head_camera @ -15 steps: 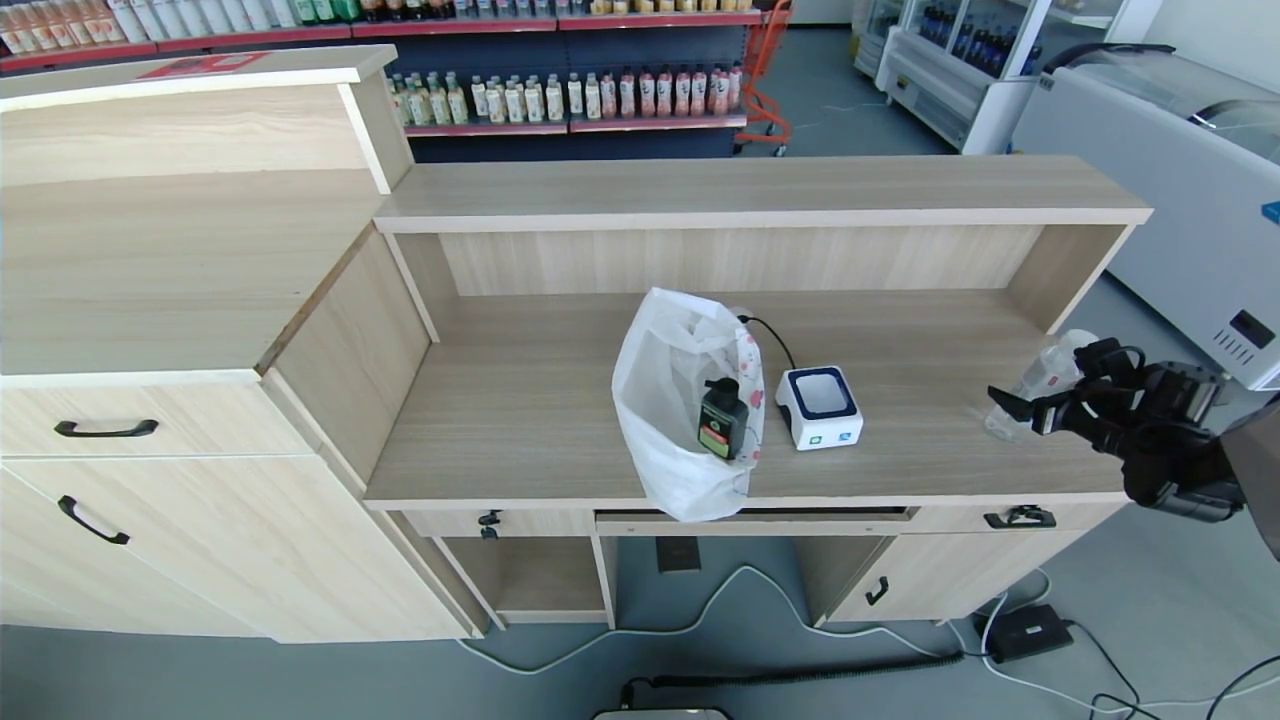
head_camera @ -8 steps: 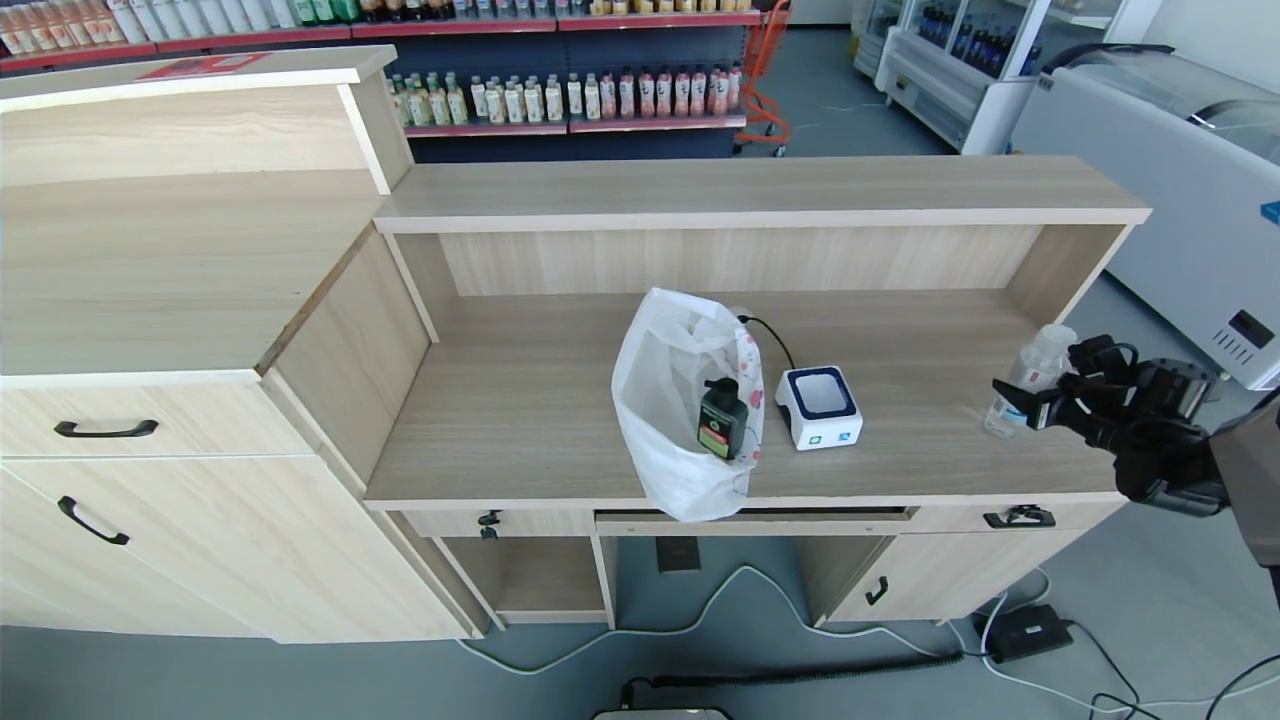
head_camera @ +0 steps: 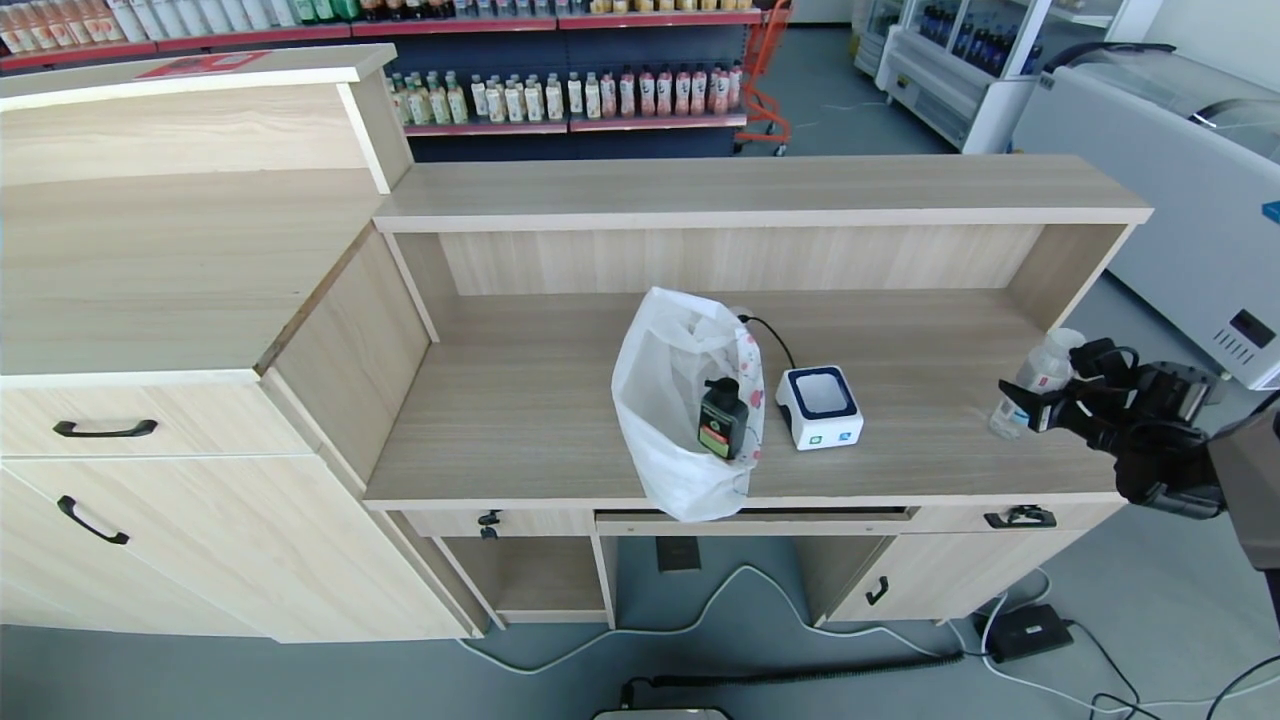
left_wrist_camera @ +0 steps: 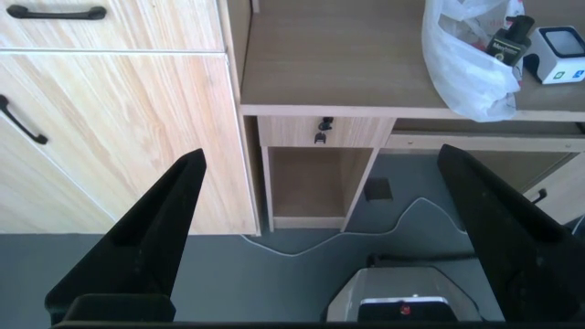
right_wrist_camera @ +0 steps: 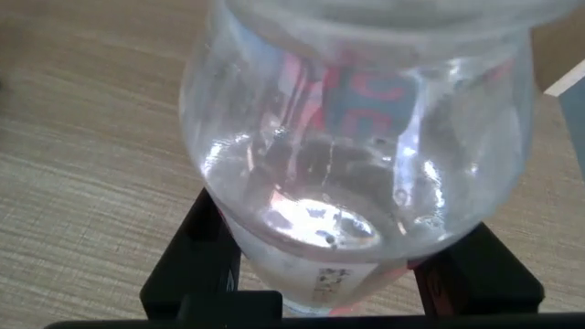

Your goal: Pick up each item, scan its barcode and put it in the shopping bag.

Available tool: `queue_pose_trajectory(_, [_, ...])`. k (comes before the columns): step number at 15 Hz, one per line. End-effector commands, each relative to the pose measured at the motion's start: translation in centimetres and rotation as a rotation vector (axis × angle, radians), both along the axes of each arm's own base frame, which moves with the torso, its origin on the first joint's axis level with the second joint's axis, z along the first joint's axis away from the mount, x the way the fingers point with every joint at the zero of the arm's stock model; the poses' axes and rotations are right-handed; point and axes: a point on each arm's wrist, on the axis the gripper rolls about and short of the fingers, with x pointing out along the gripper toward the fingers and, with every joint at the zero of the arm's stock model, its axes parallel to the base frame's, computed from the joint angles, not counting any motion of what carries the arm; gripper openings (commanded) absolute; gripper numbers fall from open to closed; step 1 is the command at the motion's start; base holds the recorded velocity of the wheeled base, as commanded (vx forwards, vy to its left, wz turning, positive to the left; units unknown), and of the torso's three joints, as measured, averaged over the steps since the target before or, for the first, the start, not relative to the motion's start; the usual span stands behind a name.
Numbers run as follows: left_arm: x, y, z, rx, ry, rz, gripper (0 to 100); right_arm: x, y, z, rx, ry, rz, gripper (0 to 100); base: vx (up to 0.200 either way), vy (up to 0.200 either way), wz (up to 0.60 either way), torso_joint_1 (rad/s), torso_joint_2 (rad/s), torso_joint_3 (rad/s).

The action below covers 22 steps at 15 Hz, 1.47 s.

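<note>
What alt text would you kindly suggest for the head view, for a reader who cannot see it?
The right gripper holds a tilted clear bottle at the right end of the wooden counter. Mid-counter, a white shopping bag holds a dark bottle, with a small white scanner beside it.

Clear, glossy plastic bottle (right_wrist_camera: pixel 366 164) in the matt black claw (head_camera: pixel 1040 392); matt wood-grain desk (head_camera: pixel 540 400) beneath it; thin, crinkly plastic bag (head_camera: pixel 665 400) to its left.
</note>
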Motion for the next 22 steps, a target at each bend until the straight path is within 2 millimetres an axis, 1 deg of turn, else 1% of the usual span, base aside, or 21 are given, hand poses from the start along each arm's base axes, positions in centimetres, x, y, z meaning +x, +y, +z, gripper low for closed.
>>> queue_pose_trajectory(1, [0.0,0.0,0.0,0.0,0.0,0.0,100,-0.4,-0.8,0.4,-0.005,-0.011,-0.014,0,0.0,0.0,0.0,0.0,0.0,0.0])
queue_pose_trajectory(3, [0.0,0.0,0.0,0.0,0.0,-0.001,100,-0.6,-1.4,0.8,-0.013,-0.023,-0.026,0,0.0,0.0,0.0,0.0,0.0,0.0])
queue_pose_trajectory(4, [0.0,0.0,0.0,0.0,0.0,0.0,100,-0.8,-1.9,1.4,-0.018,-0.035,-0.035,0,0.0,0.0,0.0,0.0,0.0,0.0])
queue_pose_trajectory(6, [0.0,0.0,0.0,0.0,0.0,0.0,100,-1.5,-2.5,3.0,-0.027,-0.056,-0.051,0,0.0,0.0,0.0,0.0,0.0,0.0])
queue_pose_trajectory(7, [0.0,0.0,0.0,0.0,0.0,0.0,100,-2.3,-2.5,4.6,-0.037,-0.076,-0.058,0,0.0,0.0,0.0,0.0,0.0,0.0])
queue_pose_trajectory(8, [0.0,0.0,0.0,0.0,0.0,0.0,100,-4.1,-2.3,6.6,-0.03,-0.096,-0.07,0,0.0,0.0,0.0,0.0,0.0,0.0])
queue_pose_trajectory(9, [0.0,0.0,0.0,0.0,0.0,0.0,100,-6.6,-1.6,9.0,0.0,-0.101,-0.079,0,0.0,0.0,0.0,0.0,0.0,0.0])
queue_pose_trajectory(10, [0.0,0.0,0.0,0.0,0.0,-0.001,100,-8.9,-0.9,11.0,0.026,-0.099,-0.086,0,0.0,0.0,0.0,0.0,0.0,0.0])
queue_pose_trajectory(11, [0.0,0.0,0.0,0.0,0.0,0.0,100,-11.8,0.5,13.5,0.096,-0.081,-0.087,0,0.0,0.0,0.0,0.0,0.0,0.0])
queue_pose_trajectory(12, [0.0,0.0,0.0,0.0,0.0,0.0,100,-14.5,2.5,15.1,0.203,-0.043,-0.07,0,0.0,0.0,0.0,0.0,0.0,0.0])
queue_pose_trajectory(13, [0.0,0.0,0.0,0.0,0.0,0.0,100,-15.8,3.5,15.9,0.239,-0.031,-0.051,0,0.0,0.0,0.0,0.0,0.0,0.0])
queue_pose_trajectory(14, [0.0,0.0,0.0,0.0,0.0,0.0,100,-19.2,6.9,17.3,0.29,-0.002,0.03,0,0.0,0.0,0.0,0.0,0.0,0.0])
queue_pose_trajectory(15, [0.0,0.0,0.0,0.0,0.0,0.0,100,-21.9,10.8,18.4,0.326,0.013,0.12,0,0.0,0.0,0.0,0.0,0.0,0.0])
queue_pose_trajectory(16, [0.0,0.0,0.0,0.0,0.0,0.0,100,-22.7,12.8,18.8,0.359,0.02,0.173,0,0.0,0.0,0.0,0.0,0.0,0.0])
queue_pose_trajectory(17, [0.0,0.0,0.0,0.0,0.0,0.0,100,-23.0,15.8,19.8,0.399,0.018,0.267,0,0.0,0.0,0.0,0.0,0.0,0.0])
queue_pose_trajectory(18, [0.0,0.0,0.0,0.0,0.0,0.0,100,-22.9,17.0,20.1,0.423,0.023,0.295,0,0.0,0.0,0.0,0.0,0.0,0.0])
queue_pose_trajectory(19, [0.0,0.0,0.0,0.0,0.0,0.0,100,-23.1,20.4,21.3,0.516,0.028,0.363,0,0.0,0.0,0.0,0.0,0.0,0.0])
queue_pose_trajectory(21, [0.0,0.0,0.0,0.0,0.0,0.0,100,-23.6,24.5,22.0,0.59,0.025,0.386,0,0.0,0.0,0.0,0.0,0.0,0.0])
queue_pose_trajectory(22, [0.0,0.0,0.0,0.0,0.0,0.0,100,-23.8,26.1,22.1,0.613,0.026,0.395,0,0.0,0.0,0.0,0.0,0.0,0.0])
